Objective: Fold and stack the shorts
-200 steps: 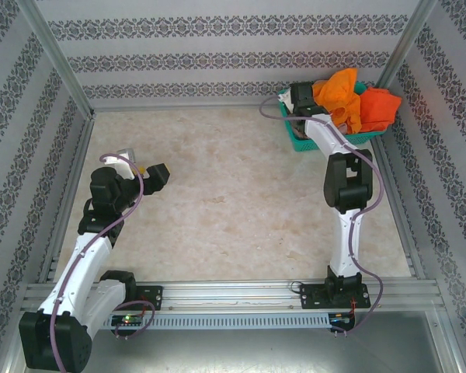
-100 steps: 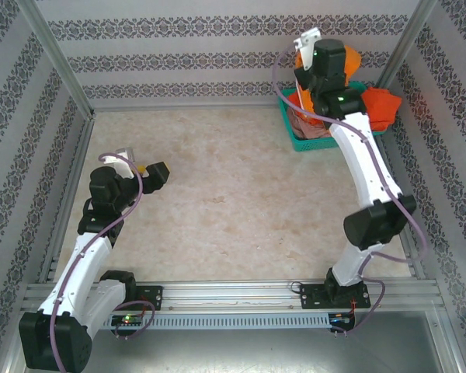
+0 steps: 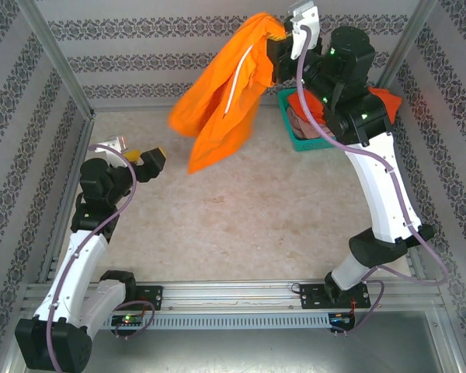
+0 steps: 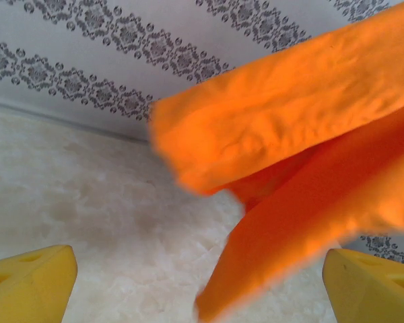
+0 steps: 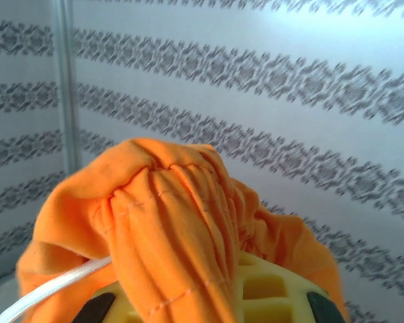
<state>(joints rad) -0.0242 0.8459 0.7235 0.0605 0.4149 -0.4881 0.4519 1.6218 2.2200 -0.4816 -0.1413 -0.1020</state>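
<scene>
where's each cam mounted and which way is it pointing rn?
Top external: above and behind the bases, looking down at the table; both arms, left claw, right claw.
Left wrist: on left arm, facing back wall; yellow fingertips at bottom corners.
Right wrist: on raised right arm, facing patterned wall; claw clamping orange shorts.
Shared: orange shorts in all three.

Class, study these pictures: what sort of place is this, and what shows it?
Probably a robot test cell, not a home: a left arm and a right arm bolted to a metal rail, and a table boxed in by patterned wall panels on metal posts.
</scene>
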